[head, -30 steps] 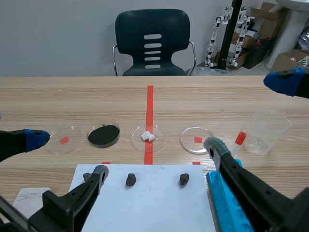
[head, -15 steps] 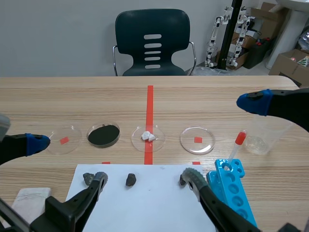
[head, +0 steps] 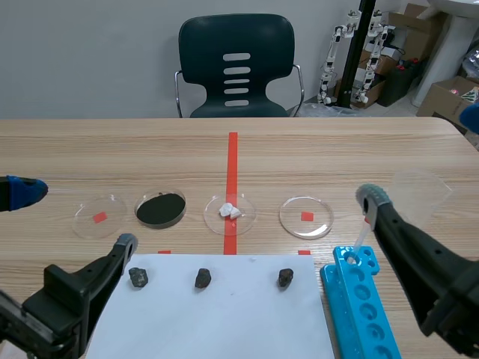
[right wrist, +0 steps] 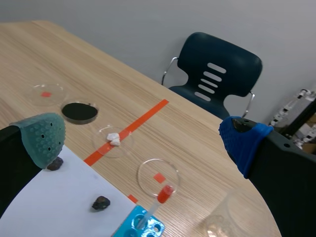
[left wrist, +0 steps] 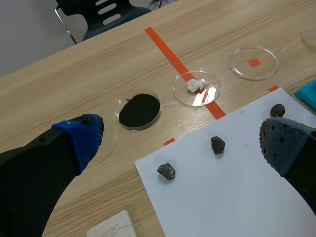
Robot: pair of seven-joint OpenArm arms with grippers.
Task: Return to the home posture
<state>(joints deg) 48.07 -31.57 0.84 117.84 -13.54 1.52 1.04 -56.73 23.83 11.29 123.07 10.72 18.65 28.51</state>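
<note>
A: A pale wooden table [head: 337, 149] is seen before a grey wall, with a dark chair [head: 236, 67] set at the top centre of the frame. How are the claws held?

B: Both are spread wide, and nothing is gripped by either. The left gripper [head: 72, 218] is found low at the lower left of the frame, one finger by the left edge of the white sheet [head: 224, 314]. The right gripper [head: 421, 158] is found at the right of the frame, with its arm to the right of the blue rack [head: 359, 307].

A: What could be upset while the home posture is sought?

B: The red-capped tube [right wrist: 159, 200] stood in the rack and the clear beaker [head: 419, 191] near it are close by the right arm. Either could be tipped if that arm is swung low. On the left, the sheet could be dragged, the three dark stones [head: 203, 278] scattered, or the nearest dish [head: 99, 215] nudged, if the finger is drawn back without being lifted
</note>
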